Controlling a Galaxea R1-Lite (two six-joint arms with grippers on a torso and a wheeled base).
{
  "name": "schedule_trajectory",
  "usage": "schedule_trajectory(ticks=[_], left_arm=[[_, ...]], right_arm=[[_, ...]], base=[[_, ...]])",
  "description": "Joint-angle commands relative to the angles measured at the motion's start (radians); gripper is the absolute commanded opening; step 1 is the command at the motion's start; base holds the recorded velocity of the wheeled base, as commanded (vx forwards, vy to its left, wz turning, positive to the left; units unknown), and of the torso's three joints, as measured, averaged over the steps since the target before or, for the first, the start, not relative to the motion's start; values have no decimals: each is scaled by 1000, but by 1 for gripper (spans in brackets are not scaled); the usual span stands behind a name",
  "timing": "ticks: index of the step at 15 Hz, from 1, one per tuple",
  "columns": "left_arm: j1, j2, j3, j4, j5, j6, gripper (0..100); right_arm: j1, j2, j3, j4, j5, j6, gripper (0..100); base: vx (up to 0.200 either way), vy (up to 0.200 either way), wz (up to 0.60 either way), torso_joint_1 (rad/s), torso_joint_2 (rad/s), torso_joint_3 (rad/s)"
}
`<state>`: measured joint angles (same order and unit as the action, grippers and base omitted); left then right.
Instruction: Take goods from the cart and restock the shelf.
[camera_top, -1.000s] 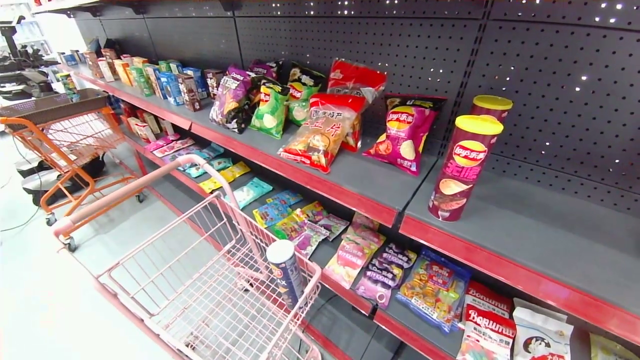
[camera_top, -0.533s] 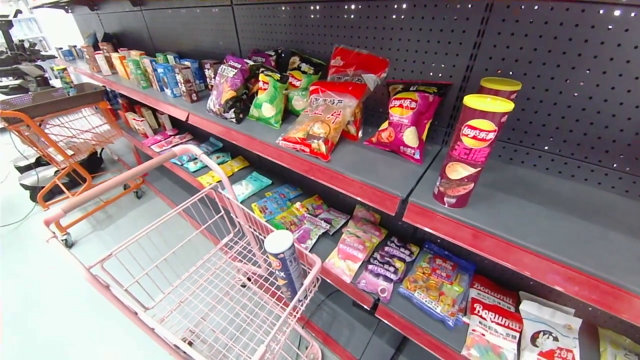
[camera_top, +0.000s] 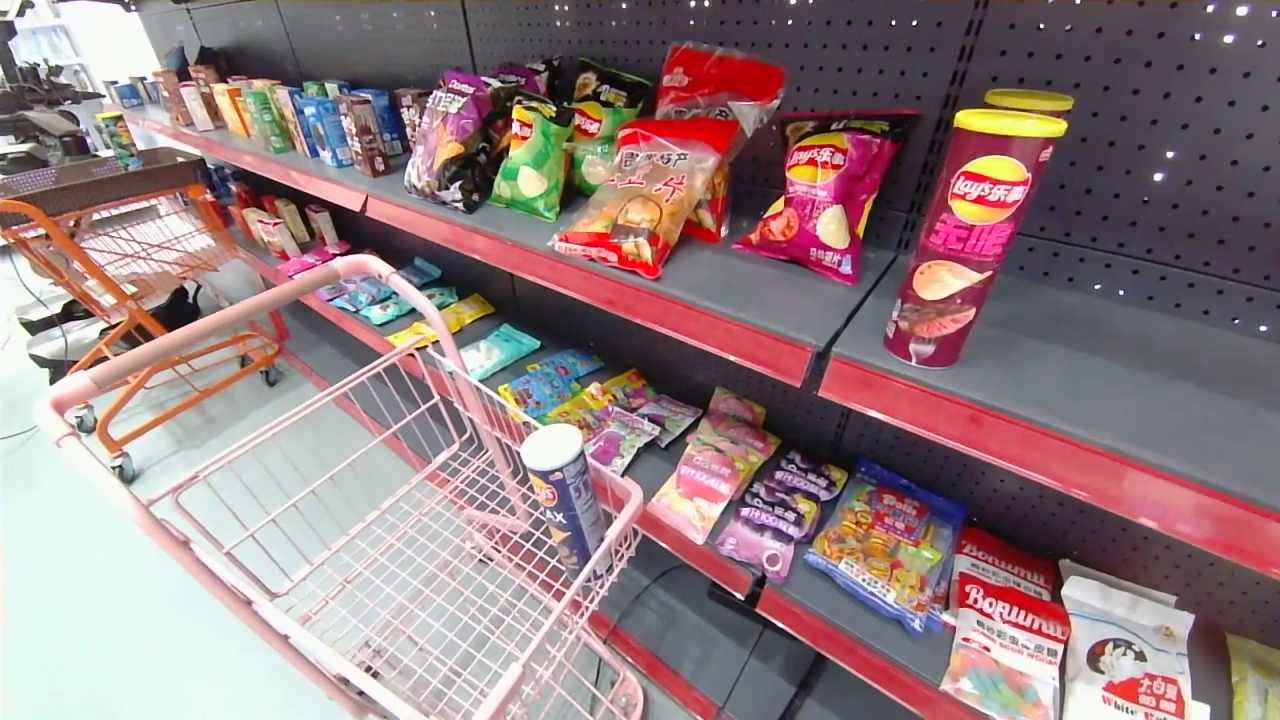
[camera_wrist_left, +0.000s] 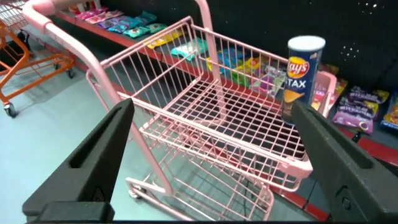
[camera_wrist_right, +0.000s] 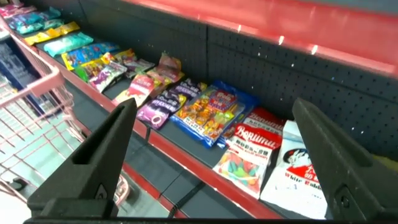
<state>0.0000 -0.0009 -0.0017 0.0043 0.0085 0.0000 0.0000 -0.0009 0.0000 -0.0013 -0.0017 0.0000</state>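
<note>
Can (camera_wrist_left: 303, 74) in cart (camera_wrist_left: 236, 124), ahead of L claw (camera_wrist_left: 211, 106)

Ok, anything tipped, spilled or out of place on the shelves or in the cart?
Nothing stands out. The blue can stands upright in a corner of the pink cart, the purple can upright on the upper shelf; chip bags merely lean together.

A pink wire cart (camera_top: 230, 320) stands just before the shelf (camera_top: 1100, 395). In the basket corner nearest the shelf, one tall dark blue can (camera_top: 565, 500) with a white lid stands upright against the wire wall. On the upper grey shelf board, two magenta cans (camera_top: 965, 240) with yellow lids stand upright, one behind the other.
</note>
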Motion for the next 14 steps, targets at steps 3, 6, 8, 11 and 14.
schedule_trajectory(ticks=[3,6,8,11,14], left_arm=[[0,1,0,0,1,0,100],[0,1,0,0,1,0,100],[0,1,0,0,1,2,100],[0,1,0,0,-2,3,100],[0,1,0,0,-2,3,100]], right_arm=[[0,1,0,0,0,0,100],[0,1,0,0,0,-3,100],[0,1,0,0,0,-2,100],[0,1,0,0,0,2,100],[0,1,0,0,0,2,100]], base=[[0,0,0,-185,541,351],[0,0,0,-160,517,351],[0,0,0,-139,510,359],[0,0,0,-115,487,367],[0,0,0,-71,328,268]])
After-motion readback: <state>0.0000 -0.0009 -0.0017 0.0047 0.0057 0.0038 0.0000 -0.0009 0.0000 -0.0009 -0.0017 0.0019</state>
